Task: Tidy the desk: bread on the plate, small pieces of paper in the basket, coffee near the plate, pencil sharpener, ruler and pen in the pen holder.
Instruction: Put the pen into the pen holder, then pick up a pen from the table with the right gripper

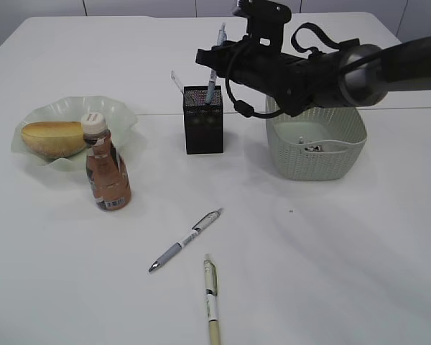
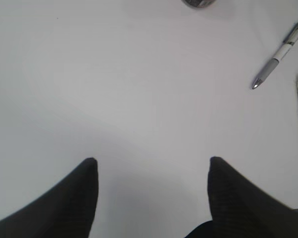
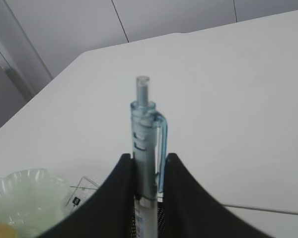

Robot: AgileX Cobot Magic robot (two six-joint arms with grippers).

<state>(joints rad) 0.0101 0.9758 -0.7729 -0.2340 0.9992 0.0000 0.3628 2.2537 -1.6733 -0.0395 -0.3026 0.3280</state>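
Your right arm [image 1: 323, 72] is matte black, a thick rounded tube with a grey metallic joint band and black cables looping beside its gripper [image 1: 217, 57]. Both grippers, left [image 2: 151, 171] too, have dark, finely textured fingers tapering to blunt tips.

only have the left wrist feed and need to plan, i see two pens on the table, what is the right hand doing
Observer: The right hand is shut on a blue pen, held upright over the black pen holder.
Operator: anything in the holder yet
Observer: A clear ruler sticks out of it.
Operator: is the bread done
Observer: Yes, the bread lies on the green plate, with the coffee bottle standing just in front.
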